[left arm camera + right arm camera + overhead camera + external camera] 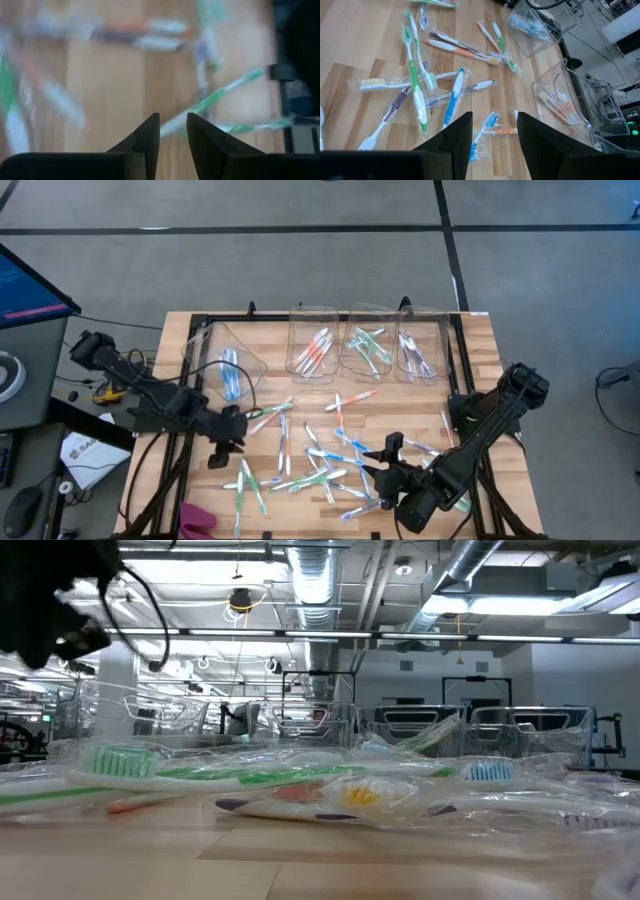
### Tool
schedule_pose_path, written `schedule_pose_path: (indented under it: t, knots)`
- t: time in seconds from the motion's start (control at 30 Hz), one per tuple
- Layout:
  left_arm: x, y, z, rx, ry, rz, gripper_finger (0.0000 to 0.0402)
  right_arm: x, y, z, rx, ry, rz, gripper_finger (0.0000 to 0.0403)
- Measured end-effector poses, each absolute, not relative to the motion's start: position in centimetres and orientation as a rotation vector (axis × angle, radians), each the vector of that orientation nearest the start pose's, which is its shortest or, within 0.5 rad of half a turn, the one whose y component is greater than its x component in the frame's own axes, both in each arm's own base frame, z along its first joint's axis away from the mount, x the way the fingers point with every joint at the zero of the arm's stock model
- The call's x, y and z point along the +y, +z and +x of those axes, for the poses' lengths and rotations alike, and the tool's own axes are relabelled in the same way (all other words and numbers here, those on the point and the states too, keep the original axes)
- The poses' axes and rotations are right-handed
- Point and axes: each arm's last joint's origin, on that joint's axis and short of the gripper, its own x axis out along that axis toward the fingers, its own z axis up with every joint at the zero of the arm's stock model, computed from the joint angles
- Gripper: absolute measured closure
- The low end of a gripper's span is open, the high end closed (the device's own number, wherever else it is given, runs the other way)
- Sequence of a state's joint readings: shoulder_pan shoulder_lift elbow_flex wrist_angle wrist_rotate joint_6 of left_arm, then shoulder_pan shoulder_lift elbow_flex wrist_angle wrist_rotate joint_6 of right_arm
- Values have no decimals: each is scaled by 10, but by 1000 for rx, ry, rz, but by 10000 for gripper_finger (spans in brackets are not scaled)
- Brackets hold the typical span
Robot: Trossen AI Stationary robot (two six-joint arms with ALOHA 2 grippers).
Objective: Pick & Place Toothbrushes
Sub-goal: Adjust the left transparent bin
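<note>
Several wrapped toothbrushes (pixel 320 460) lie scattered flat on the middle of the wooden table, with blue, green, orange and purple accents. My left gripper (pixel 236 435) hovers at the pile's left edge. In its wrist view, my left gripper (pixel 173 122) is open by a narrow gap over a blurred green toothbrush (pixel 220 95). My right gripper (pixel 385 455) is over the right part of the pile. Seen from the wrist, my right gripper (pixel 494 120) is open above a blue toothbrush (pixel 482 131). Neither gripper touches anything.
Clear bins stand along the table's far edge: one with orange brushes (pixel 313 352), one with green (pixel 367 348), one with purple (pixel 415 358). A bin with blue brushes (pixel 229 368) lies tipped at far left. A pink object (pixel 196 520) sits at the near left corner.
</note>
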State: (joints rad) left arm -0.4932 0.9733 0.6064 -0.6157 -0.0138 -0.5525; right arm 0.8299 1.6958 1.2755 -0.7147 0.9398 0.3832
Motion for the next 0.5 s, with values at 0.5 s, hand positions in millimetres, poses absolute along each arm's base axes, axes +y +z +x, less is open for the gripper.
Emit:
schedule_pose_path:
  t: [0.5]
  knots:
    - [-62,195,120,1271,639,-728,309,233,243,245,672,-228,-510,253]
